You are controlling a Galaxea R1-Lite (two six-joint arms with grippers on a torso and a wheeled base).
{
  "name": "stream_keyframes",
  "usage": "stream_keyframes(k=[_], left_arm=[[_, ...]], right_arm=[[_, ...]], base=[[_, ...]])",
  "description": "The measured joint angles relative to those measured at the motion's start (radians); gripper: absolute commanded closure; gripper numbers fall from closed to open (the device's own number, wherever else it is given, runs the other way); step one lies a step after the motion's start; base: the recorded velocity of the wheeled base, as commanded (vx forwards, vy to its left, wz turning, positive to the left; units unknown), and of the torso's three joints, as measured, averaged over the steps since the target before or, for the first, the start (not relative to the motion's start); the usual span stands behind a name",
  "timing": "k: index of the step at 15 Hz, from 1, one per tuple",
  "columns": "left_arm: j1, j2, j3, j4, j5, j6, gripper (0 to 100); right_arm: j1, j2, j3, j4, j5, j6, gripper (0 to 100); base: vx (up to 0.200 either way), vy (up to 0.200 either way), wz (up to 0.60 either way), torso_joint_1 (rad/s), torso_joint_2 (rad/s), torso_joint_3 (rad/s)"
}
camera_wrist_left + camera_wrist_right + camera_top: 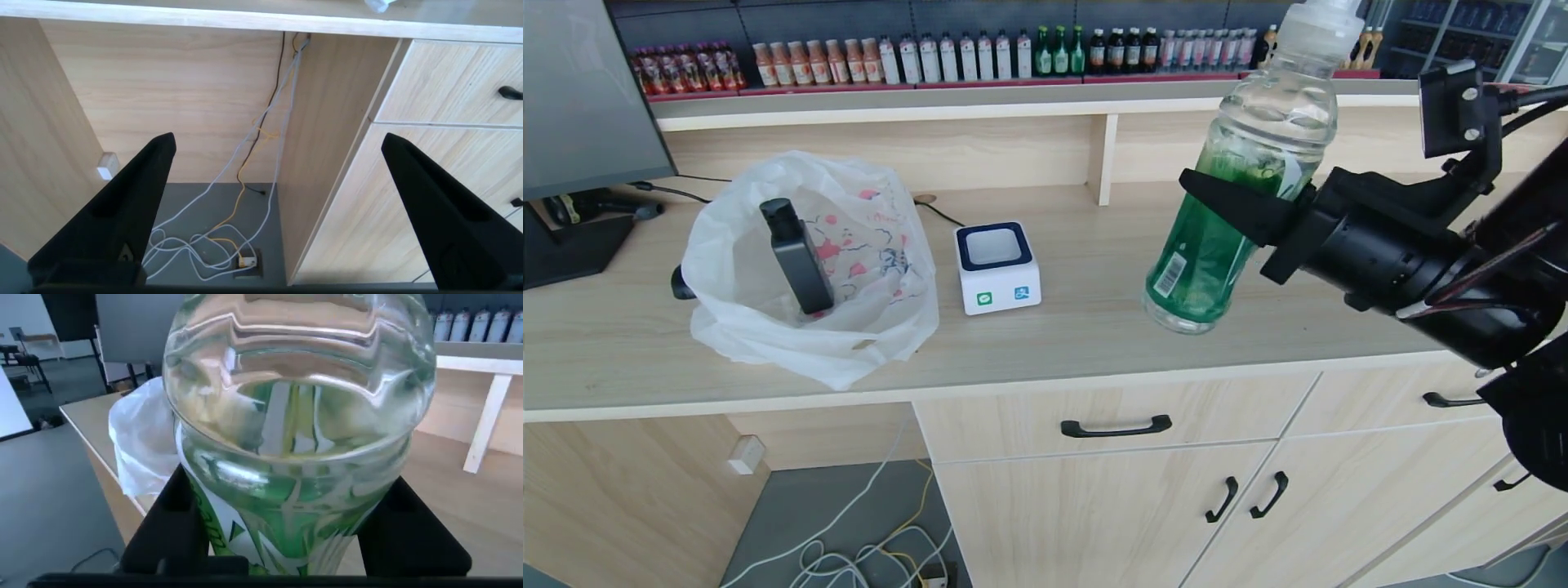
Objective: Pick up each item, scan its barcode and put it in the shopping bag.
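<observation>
- The green bottle (1241, 188) is up over the right part of the counter (1094, 269), well to the right of the scanner (998, 268).
- Its long axis runs close to upright but tilted: the pale cap end leans up and to the right, and the base hangs lower and to the left.
- We see its barcode low on the label, facing the head view.
- The right pincer (1254, 208) is clenched around the bottle's middle, coming in from the right; 1 black finger (1229, 208) crosses the front of the label.
- In the right wrist view we look down along the bottle (298, 433), with a finger on either side.
- The scanner, a white box with a dark-rimmed top, sits on the counter between the bottle and the shopping bag (882, 310).
- The white bag stands open on the left, with a dark bottle (796, 257) leaning inside it.
- The left pincer (278, 139) is released, its 2 fingers wide apart, down below the counter edge and facing cables on the floor.
</observation>
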Motion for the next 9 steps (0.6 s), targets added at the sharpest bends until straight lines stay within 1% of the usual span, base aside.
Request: stream_keyframes(k=[1, 4, 6, 7, 9], left_arm=[[0.000, 0.000, 0.000, 0.000, 0.000, 0.000, 0], [0.000, 0.000, 0.000, 0.000, 0.000, -0.001, 0], [0.000, 0.000, 0.000, 0.000, 0.000, 0.000, 0], [0.000, 0.000, 0.000, 0.000, 0.000, 0.000, 0], [0.000, 0.000, 0.000, 0.000, 0.000, 0.000, 0]], right_arm=[[0.002, -0.009, 0.030, -0.046, 0.049, 0.027, 100], [0.007, -0.020, 0.099, -0.153, 0.128, 0.125, 100], [0.006, -0.021, 0.169, -0.269, 0.215, 0.214, 100], [0.007, -0.020, 0.196, -0.302, 0.233, 0.230, 100], [0.022, -0.013, 0.218, -0.323, 0.245, 0.261, 100]], base=[[0.000, 0.000, 0.00, 0.000, 0.00, 0.000], [0.000, 0.000, 0.00, 0.000, 0.00, 0.000], [0.000, 0.000, 0.00, 0.000, 0.00, 0.000], [0.000, 0.000, 0.00, 0.000, 0.00, 0.000], [0.000, 0.000, 0.00, 0.000, 0.00, 0.000]])
